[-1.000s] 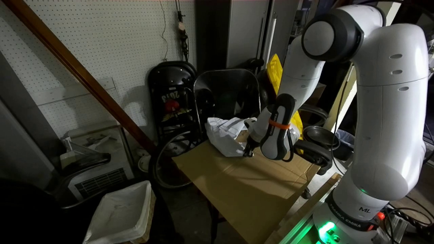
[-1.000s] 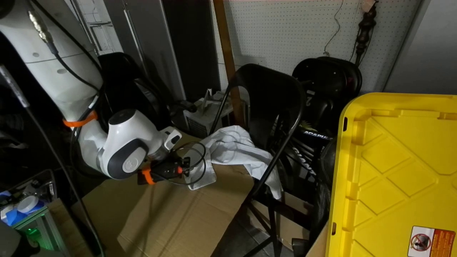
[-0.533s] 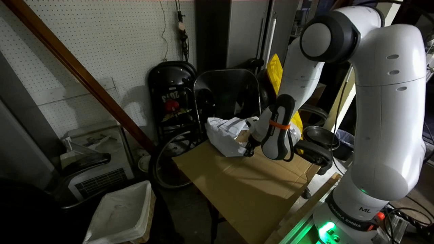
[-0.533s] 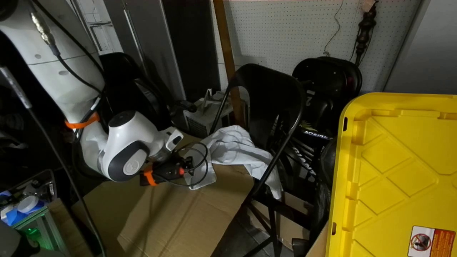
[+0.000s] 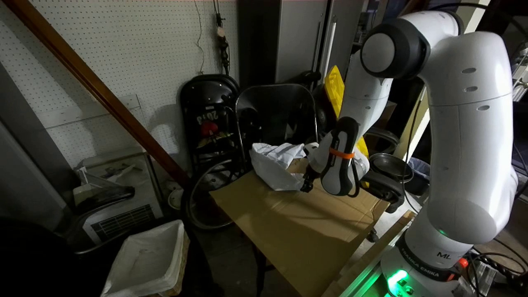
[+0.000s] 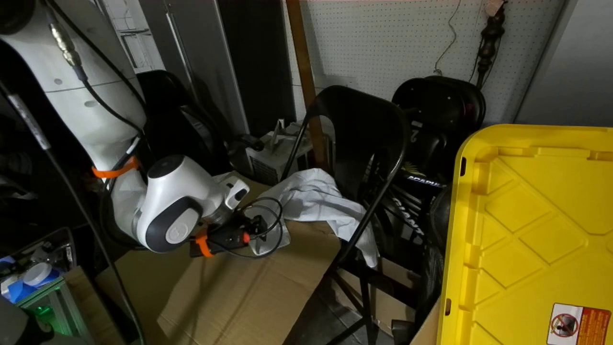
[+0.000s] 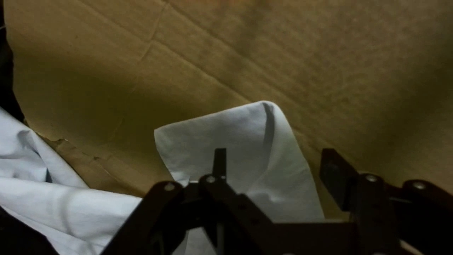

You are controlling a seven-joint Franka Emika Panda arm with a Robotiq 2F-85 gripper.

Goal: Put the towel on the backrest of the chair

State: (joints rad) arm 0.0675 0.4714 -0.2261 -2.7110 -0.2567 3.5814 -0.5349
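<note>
Have fingers point(image 7: 336, 180) spread wide, gripping nothing — spanning right edge of towel flap point(image 7: 247, 156) in wrist view. Should pinch there — then carry to far backrest point(image 6: 366, 120).

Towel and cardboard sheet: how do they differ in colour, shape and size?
Colour: the towel is white, the cardboard sheet brown.
Shape: the towel is rumpled, one end drooping past the cardboard sheet's edge, while the cardboard sheet lies mostly flat.
Size: the towel looks clearly smaller than the cardboard sheet.
Shared: both show creases, and both appear in the wrist view.
</note>
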